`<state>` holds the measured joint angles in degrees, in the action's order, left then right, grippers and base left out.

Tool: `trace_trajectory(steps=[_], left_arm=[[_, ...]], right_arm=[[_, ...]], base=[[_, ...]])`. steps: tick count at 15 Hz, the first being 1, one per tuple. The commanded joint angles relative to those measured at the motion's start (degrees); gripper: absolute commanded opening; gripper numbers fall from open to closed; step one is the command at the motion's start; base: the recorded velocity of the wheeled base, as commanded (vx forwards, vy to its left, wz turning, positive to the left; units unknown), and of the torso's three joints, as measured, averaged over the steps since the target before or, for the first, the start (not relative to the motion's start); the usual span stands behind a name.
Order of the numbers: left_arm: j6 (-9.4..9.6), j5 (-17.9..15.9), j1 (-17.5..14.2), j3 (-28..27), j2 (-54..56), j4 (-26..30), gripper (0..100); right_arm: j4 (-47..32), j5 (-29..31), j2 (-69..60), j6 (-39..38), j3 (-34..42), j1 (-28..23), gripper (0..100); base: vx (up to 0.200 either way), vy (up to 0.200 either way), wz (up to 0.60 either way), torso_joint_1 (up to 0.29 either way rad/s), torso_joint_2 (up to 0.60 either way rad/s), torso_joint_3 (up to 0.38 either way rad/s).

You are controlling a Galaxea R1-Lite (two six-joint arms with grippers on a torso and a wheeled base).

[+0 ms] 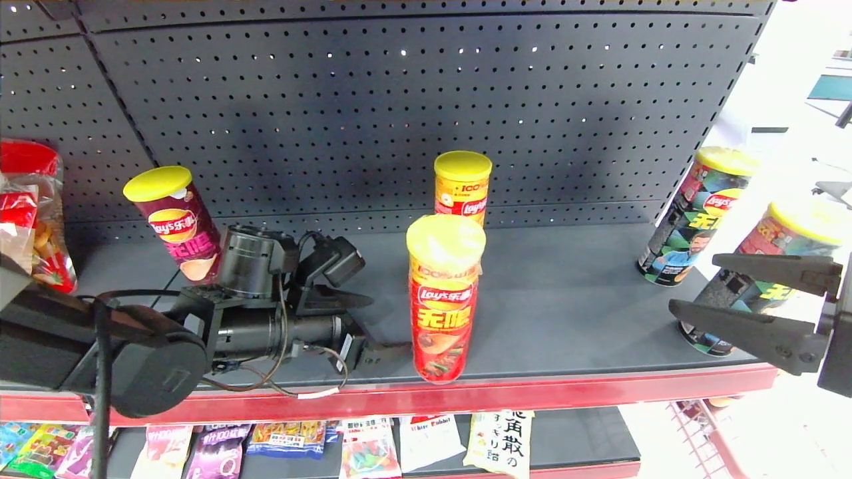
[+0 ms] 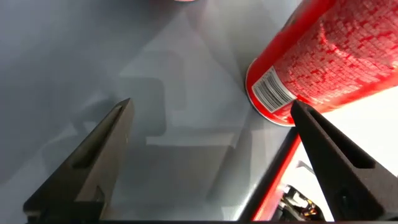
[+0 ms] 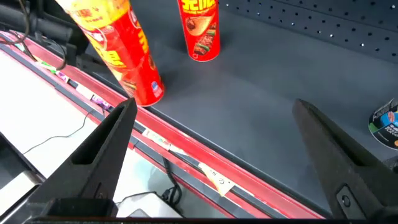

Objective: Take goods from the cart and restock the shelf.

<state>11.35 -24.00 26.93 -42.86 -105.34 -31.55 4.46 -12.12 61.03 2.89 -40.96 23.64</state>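
1. now the red can point(image 1: 444, 299) stands upright on the shelf point(image 1: 566, 313), right at the front by the red edge, and nothing holds it.
2. the left hand point(image 1: 373, 326) lies low on the shelf just beside that can. it is spread wide apart and holds nothing, so i think the can is meant to stand there by itself.
3. another red can point(image 1: 462, 186) stands behind it, near the back wall, so the two make a row from front to back.
4. the right hand point(image 1: 695, 285) hangs by the right end of the shelf, in front of two dark cans point(image 1: 699, 213). it is wide apart and empty too, maybe ready to fetch more goods.
5. a purple can point(image 1: 176, 223) stands on the left, well apart from the red can.
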Motion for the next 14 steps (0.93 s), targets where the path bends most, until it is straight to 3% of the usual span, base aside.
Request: trace_trajectory(steps=[1,14], left_arm=[[-0.01,0.01,0.4,-0.73,-0.92,0.0,100],[-0.01,0.54,1.2,-3.37,-2.59,0.0,100]], right_arm=[[0.02,-0.01,0.06,0.01,0.09,0.01,100],[-0.16,-0.1,-0.38,-0.08,1.41,0.01,100]], base=[[0.0,0.0,0.0,0.0,0.0,0.0],[0.0,0.0,0.0,0.0,0.0,0.0]])
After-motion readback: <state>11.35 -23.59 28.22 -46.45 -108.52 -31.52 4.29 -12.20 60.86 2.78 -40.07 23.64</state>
